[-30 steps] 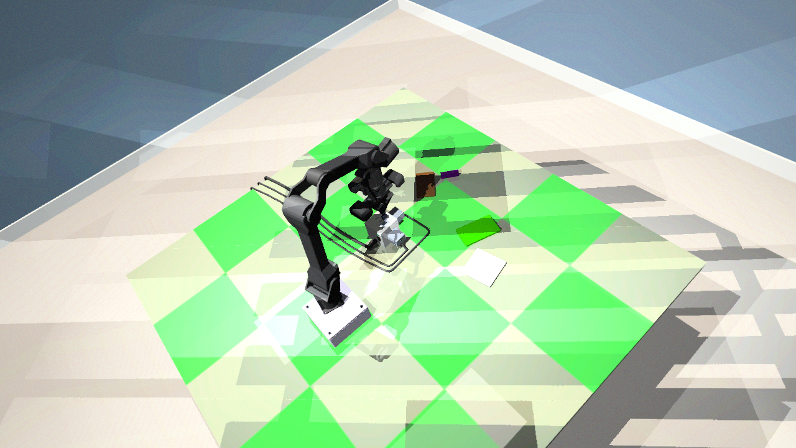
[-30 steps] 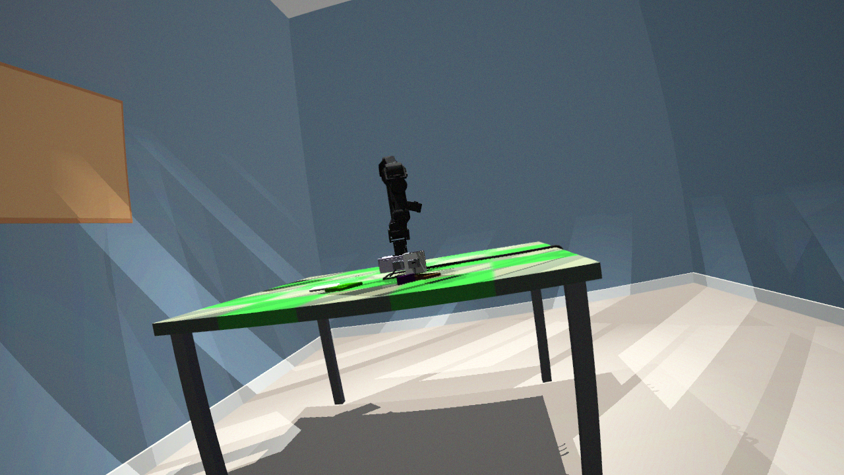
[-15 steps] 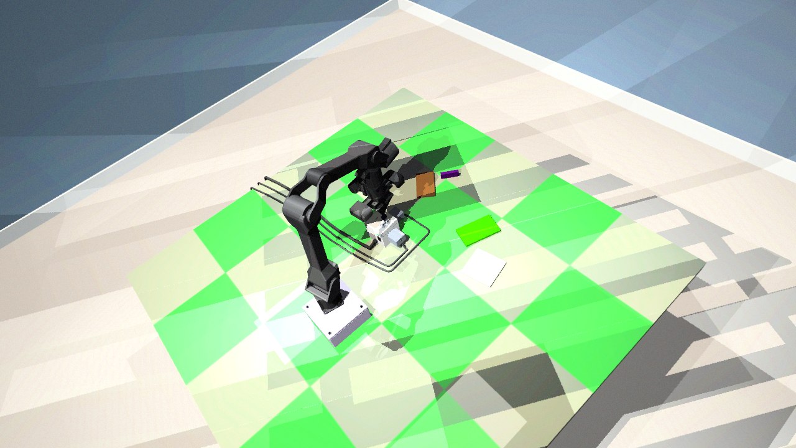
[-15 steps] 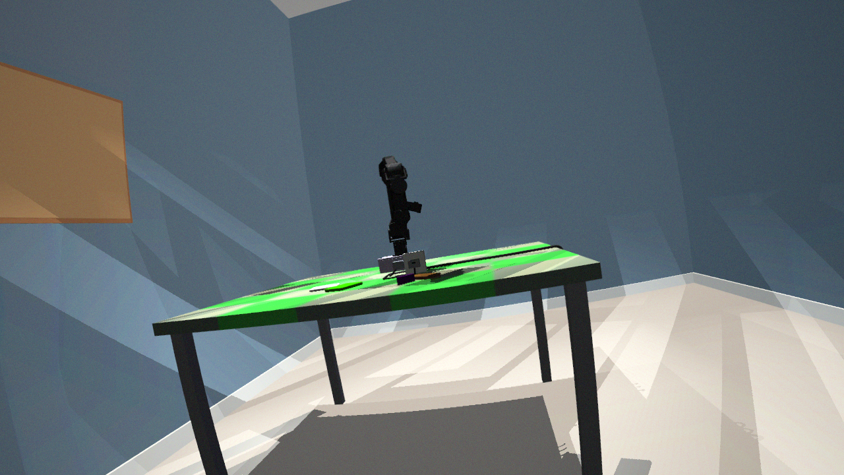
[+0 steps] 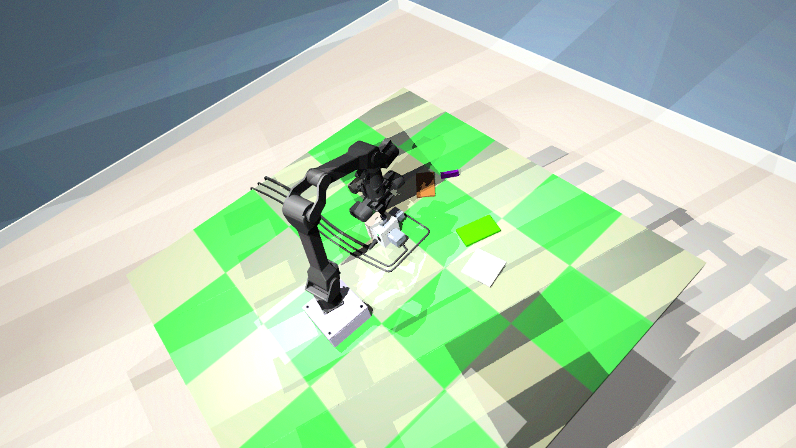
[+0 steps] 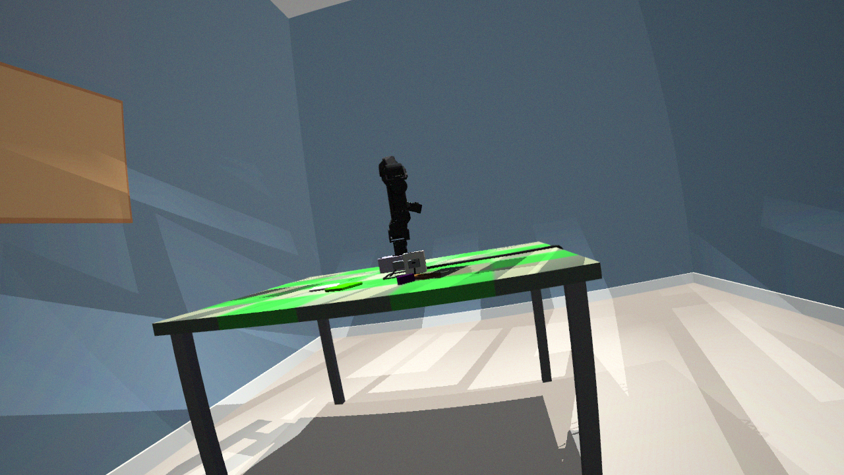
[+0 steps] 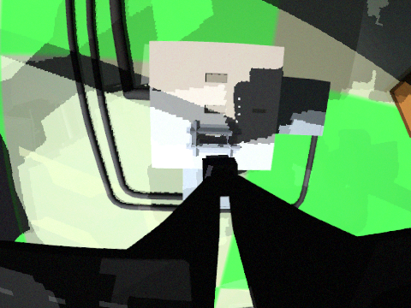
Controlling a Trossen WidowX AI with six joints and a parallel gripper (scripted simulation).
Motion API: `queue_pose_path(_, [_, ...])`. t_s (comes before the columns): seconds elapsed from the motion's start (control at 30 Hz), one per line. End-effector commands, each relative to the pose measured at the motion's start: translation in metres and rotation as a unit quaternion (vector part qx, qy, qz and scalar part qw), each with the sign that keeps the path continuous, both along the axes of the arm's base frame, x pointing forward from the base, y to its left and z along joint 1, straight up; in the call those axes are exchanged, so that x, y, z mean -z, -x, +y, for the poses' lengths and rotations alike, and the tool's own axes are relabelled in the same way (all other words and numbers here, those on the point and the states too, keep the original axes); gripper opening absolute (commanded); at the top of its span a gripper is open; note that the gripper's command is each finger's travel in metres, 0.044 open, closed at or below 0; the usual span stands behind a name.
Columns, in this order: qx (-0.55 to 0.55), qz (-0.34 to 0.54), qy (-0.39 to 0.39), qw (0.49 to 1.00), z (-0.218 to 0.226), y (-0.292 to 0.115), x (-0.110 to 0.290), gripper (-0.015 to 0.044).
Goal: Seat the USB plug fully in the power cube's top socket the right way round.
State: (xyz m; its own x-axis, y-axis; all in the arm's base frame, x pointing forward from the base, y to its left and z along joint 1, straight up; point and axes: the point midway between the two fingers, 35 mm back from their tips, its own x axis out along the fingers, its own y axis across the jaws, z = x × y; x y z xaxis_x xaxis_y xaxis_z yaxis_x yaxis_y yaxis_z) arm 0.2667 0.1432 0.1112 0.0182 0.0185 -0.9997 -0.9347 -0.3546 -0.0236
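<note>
The power cube (image 5: 387, 228) (image 6: 421, 256) (image 7: 180, 68) stands on the table in front of the arm. Its white top carries a metal-framed USB socket (image 7: 211, 129); a dark opening shows inside the frame. My gripper (image 5: 384, 218) (image 6: 399, 249) (image 7: 223, 186) points down over the cube and is shut on the USB plug. The plug (image 7: 219, 165) shows as a small black block at the fingertips, beside the socket frame in the wrist view, outside its visible opening. Its metal end, its facing and its exact height above the cube are hidden.
Grey adapters (image 5: 397, 238) (image 7: 306, 96) stick out of the cube's sides. Black cables (image 5: 427, 229) (image 7: 312, 171) loop around it. An orange slab (image 5: 425, 191) (image 7: 403, 104), a purple block (image 5: 450, 173) (image 6: 405, 279), a lime slab (image 5: 478, 229) (image 6: 343, 286) and a white slab (image 5: 484, 267) lie beyond.
</note>
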Motion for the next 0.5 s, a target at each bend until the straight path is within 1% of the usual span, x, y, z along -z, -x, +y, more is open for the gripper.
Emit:
queue_pose_path(0.0, [0.003,0.000,-0.003,1.000,0.0008,-0.0001,0.0004,0.0000])
queue_pose_path(0.47, [0.007,0.001,-0.005,1.000,0.0012,0.0002,0.0021,0.0000])
